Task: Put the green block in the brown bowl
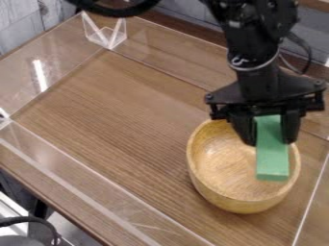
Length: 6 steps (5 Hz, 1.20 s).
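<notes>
Item: green block [274, 151], pinched upright between the jaws of the gripper [267, 120], hanging over the hollow of the brown bowl [213, 163] on the wooden desk [115, 106]. Step in hand, by judgement: delivery into the bowl. Next move: spread the jaws and drop it. No readable writing or brands.
</notes>
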Each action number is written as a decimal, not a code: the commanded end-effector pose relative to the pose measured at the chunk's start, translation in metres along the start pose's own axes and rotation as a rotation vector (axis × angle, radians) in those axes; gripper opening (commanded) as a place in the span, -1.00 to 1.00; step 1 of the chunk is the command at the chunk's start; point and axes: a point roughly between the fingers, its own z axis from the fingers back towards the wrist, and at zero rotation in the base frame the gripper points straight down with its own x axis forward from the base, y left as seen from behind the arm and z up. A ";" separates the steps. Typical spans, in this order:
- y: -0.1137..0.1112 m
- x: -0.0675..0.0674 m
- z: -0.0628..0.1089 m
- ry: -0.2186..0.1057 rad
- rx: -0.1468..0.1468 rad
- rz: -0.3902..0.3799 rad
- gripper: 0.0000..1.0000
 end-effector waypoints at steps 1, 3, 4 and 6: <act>-0.003 0.007 0.005 -0.025 -0.023 0.006 -1.00; 0.001 0.007 0.002 -0.015 -0.023 0.012 -1.00; 0.002 0.007 0.001 -0.009 -0.023 0.015 -1.00; 0.004 0.007 -0.001 0.002 -0.024 0.020 -1.00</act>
